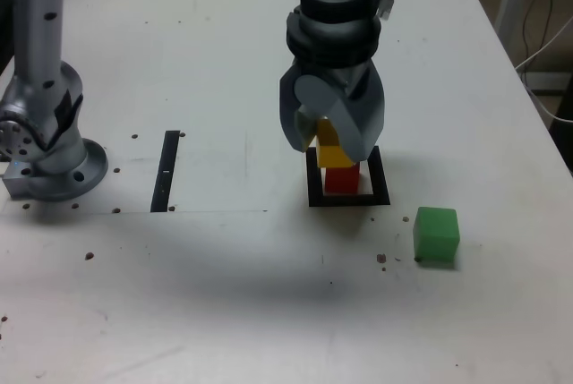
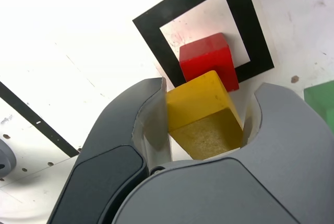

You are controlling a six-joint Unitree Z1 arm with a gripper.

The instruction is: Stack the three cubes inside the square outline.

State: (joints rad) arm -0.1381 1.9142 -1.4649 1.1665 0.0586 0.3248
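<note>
Exterior view: the gripper (image 1: pixel 333 138) holds the yellow cube (image 1: pixel 333 153) directly over the red cube (image 1: pixel 341 178), which sits inside the square outline (image 1: pixel 348 199); the green cube (image 1: pixel 436 234) waits on the counter (image 1: pixel 224 294) at the exterior view's right.

Wrist view: the jaws are closed against the yellow cube's (image 2: pixel 203 114) sides, presumably for alignment above the red cube (image 2: pixel 207 59).

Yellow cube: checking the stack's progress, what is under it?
The red cube sits under the yellow cube, inside the square outline. The fingers hide whether they touch.
</note>
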